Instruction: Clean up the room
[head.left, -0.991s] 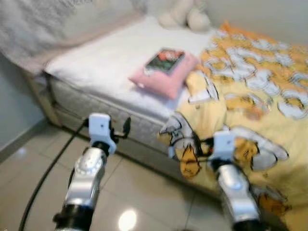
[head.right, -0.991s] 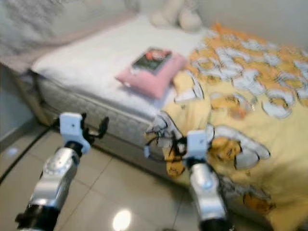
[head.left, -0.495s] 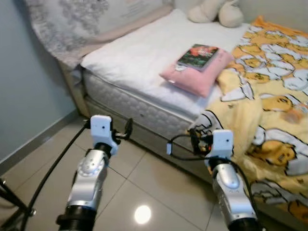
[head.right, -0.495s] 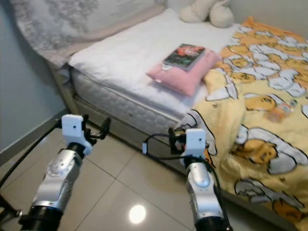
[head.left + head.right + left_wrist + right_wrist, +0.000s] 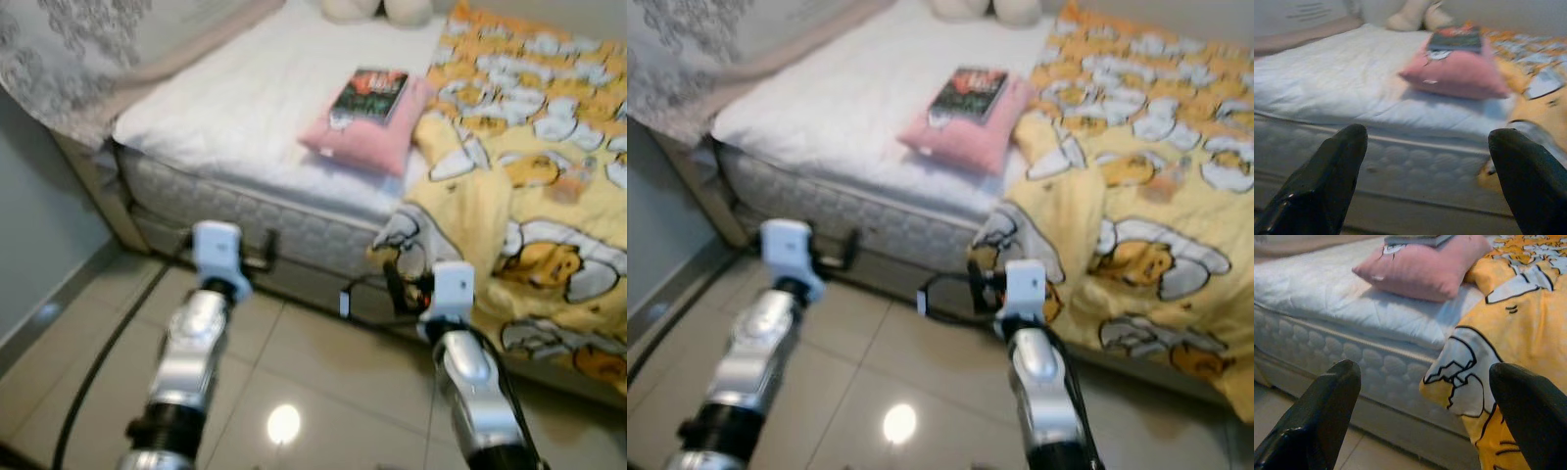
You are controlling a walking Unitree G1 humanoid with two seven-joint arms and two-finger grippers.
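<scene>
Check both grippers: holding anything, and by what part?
Nothing held. The left gripper and right gripper both have fingers spread wide with only air between, facing the bed from over the floor.

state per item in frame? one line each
left tool: open, holding nothing, short of the bed's side
right tool: open, holding nothing, facing the blanket's hanging edge
book: closed, lying flat on the pillow
pink pillow: lying on the white mattress, beside the blanket
yellow blanket: spread rumpled over the bed, one edge hanging down its side
mattress: bare white cover on the uncovered part
</scene>
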